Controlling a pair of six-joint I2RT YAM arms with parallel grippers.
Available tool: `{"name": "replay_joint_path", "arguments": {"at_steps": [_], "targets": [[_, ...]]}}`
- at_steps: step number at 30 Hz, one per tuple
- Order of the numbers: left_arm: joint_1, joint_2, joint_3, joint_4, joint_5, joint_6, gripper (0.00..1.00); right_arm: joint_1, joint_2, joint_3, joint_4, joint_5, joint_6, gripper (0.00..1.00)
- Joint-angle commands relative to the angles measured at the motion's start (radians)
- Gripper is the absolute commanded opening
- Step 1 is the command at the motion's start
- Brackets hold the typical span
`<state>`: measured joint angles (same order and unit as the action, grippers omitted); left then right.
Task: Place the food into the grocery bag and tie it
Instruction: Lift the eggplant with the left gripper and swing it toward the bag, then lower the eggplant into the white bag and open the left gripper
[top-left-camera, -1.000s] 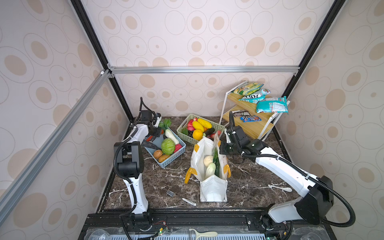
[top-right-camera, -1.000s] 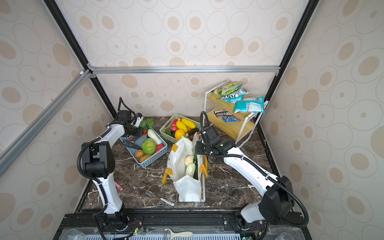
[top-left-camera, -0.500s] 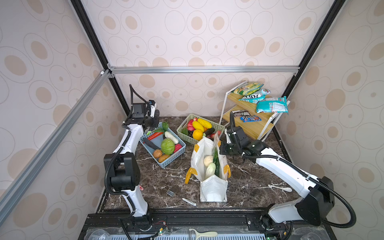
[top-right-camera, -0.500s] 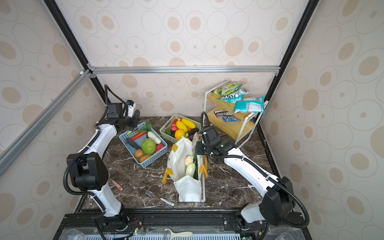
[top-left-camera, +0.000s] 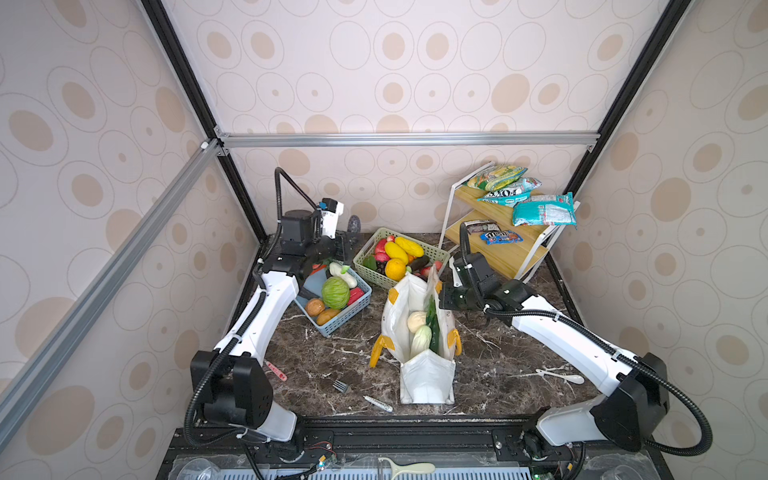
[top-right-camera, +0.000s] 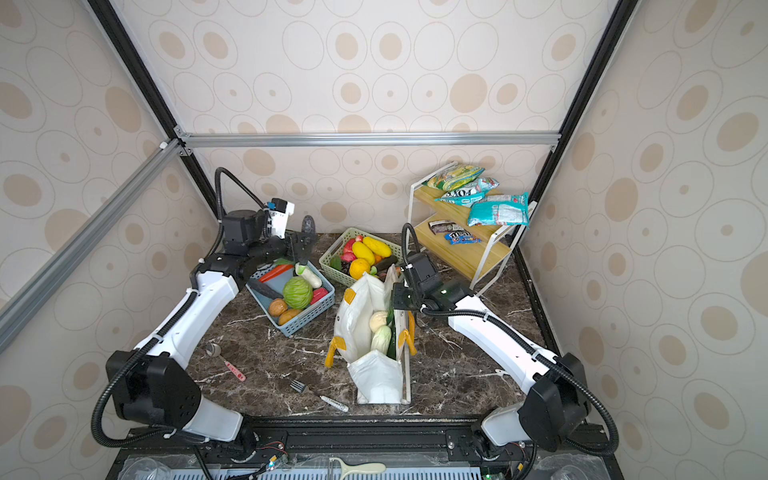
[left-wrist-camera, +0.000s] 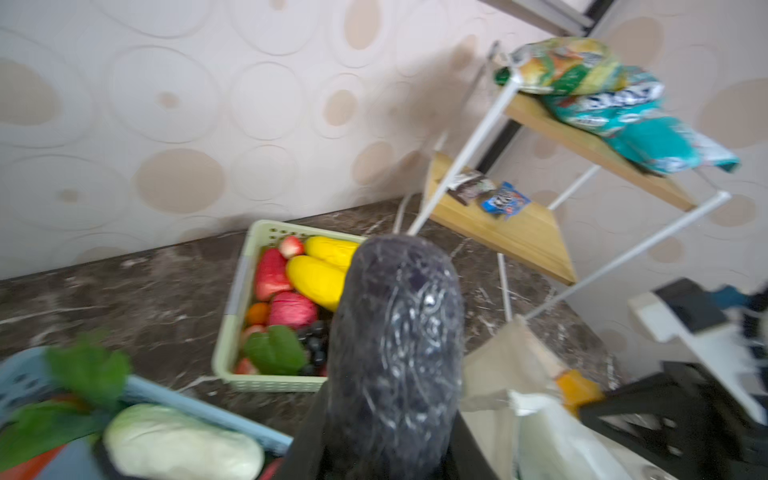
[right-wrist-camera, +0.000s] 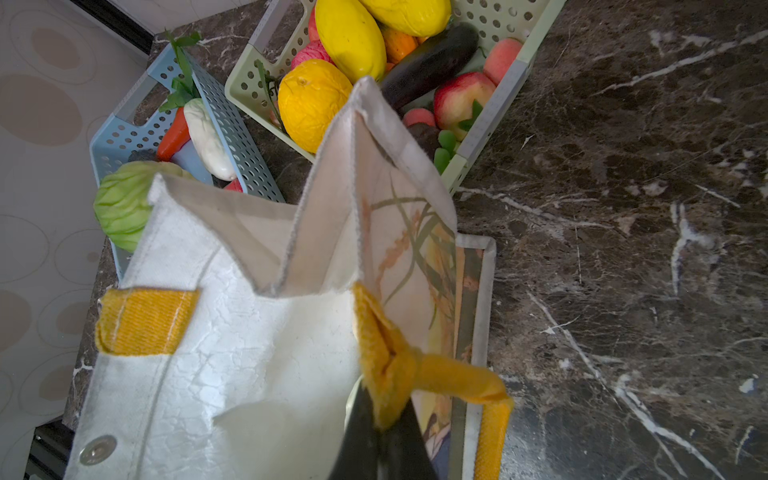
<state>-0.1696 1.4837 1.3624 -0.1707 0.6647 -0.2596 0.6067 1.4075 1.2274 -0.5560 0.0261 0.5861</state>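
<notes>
My left gripper (top-left-camera: 350, 239) hangs over the back left corner of the dark marble counter (top-left-camera: 316, 365), above the far end of the blue basket (top-left-camera: 332, 329). Its fingers are narrowed around the lower end of a dark oblong vegetable (top-left-camera: 354, 224), which stands upright out of them. In the left wrist view the vegetable fills the middle and hides the fingertips.

Just right of the blue basket, by the back edge, is the green basket (top-left-camera: 360, 259), full of toy fruit.

The grocery bag (top-left-camera: 426, 376) is at the middle of the counter, reaching toward the front edge, with its mouth open. Inside it I see:
- the beige knobbly ball (top-left-camera: 417, 321)
- the pale cabbage (top-left-camera: 420, 341)
- the dark green cucumber (top-left-camera: 434, 334)
- the green leaf (top-left-camera: 431, 309)

My right gripper (right-wrist-camera: 376, 419) is at the bag's right rim. Its fingers are pinched tight on the yellow strap handle (right-wrist-camera: 388, 365), near the food inside but not touching it.

At the back right corner is a wooden rack (top-left-camera: 515, 253) with snack packets (top-left-camera: 544, 210) on its shelves.
</notes>
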Motion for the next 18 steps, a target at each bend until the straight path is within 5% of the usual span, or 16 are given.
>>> {"name": "replay_joint_path", "arguments": {"at_steps": [1,9,18], "targets": [[-0.052,-0.046,-0.073,0.138,0.084,-0.191,0.32,0.004,-0.010,0.014,0.007,0.022,0.000,0.00],[-0.207,-0.150,-0.217,0.331,0.062,-0.422,0.34,0.004,-0.019,0.011,0.021,0.030,0.013,0.00],[-0.413,-0.131,-0.284,0.369,-0.020,-0.456,0.34,0.004,-0.045,-0.008,0.029,0.031,0.034,0.00]]}}
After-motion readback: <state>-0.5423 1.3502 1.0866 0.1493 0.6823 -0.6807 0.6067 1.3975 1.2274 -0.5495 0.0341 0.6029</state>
